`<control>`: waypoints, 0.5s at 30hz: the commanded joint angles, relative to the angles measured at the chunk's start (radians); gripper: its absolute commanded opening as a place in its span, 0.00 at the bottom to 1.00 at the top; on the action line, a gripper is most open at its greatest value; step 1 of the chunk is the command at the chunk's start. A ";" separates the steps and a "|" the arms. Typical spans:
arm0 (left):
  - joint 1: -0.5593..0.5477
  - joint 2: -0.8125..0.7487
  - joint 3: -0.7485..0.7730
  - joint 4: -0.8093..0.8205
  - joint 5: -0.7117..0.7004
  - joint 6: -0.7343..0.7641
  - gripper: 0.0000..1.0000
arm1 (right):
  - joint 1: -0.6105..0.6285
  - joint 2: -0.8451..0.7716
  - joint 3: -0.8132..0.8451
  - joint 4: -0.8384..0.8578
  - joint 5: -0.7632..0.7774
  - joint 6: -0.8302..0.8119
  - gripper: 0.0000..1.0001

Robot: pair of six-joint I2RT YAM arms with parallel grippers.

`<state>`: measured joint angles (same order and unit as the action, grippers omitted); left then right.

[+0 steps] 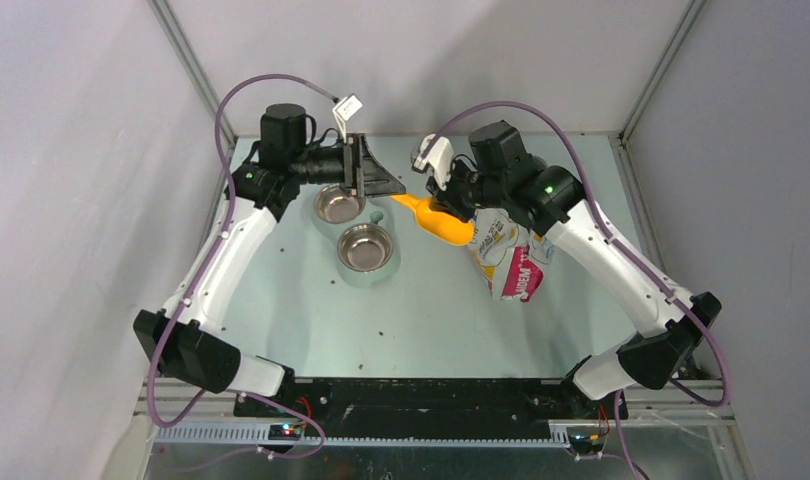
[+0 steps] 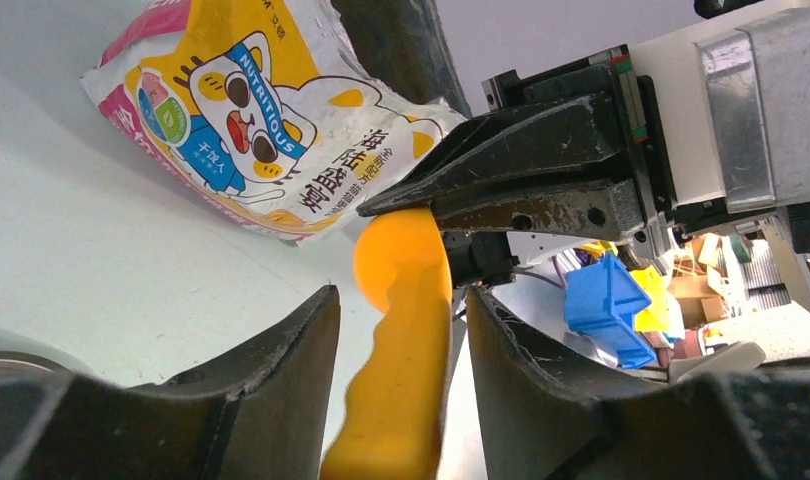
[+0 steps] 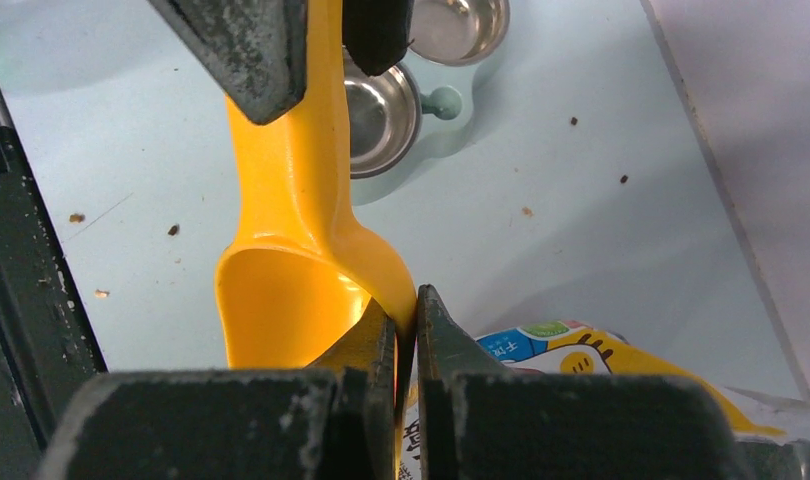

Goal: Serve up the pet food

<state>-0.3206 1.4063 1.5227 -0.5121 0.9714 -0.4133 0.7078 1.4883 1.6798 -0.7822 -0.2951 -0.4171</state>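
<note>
A: What sits upper centre in the top view?
B: One bowl (image 1: 339, 205), another bowl (image 1: 366, 247) just below-right.
A: Right of them?
B: The scoop (image 1: 436, 222), then the bag (image 1: 506, 258); stray kibble (image 3: 573, 121) lies on the table (image 1: 311, 320).

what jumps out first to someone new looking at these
The bright orange scoop stands out, held above the far middle of the table, its rim pinched by the right gripper while the left gripper straddles its handle. It looks empty. Right of it lies a cartoon-printed bag; left, two empty steel bowls.
</note>
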 commanded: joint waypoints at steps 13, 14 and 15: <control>-0.018 0.018 0.048 0.006 0.029 0.038 0.41 | 0.008 0.013 0.028 0.062 0.071 0.020 0.00; -0.018 0.021 0.050 0.005 0.031 0.038 0.41 | 0.009 0.014 0.025 0.064 0.075 0.020 0.00; -0.018 0.022 0.051 0.004 0.032 0.039 0.44 | 0.009 0.014 0.024 0.066 0.084 0.020 0.00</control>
<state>-0.3279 1.4265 1.5230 -0.5156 0.9771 -0.3992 0.7113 1.4998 1.6798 -0.7753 -0.2493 -0.4110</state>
